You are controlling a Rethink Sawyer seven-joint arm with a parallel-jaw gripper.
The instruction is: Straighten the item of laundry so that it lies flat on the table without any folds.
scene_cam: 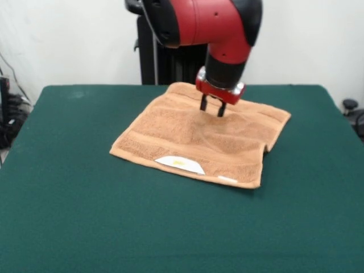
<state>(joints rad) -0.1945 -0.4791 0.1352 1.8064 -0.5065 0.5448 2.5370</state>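
Dark green cloth table [68,187] carries the orange-tan terry towel [187,139] directly beneath the mostly open, empty black-fingered gripper [212,106], whose tips hover just over it.

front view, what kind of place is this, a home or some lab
Most likely a robotics lab or test room: a red and black arm with a gripper over a towel, a table covered in green cloth, bare white walls behind.
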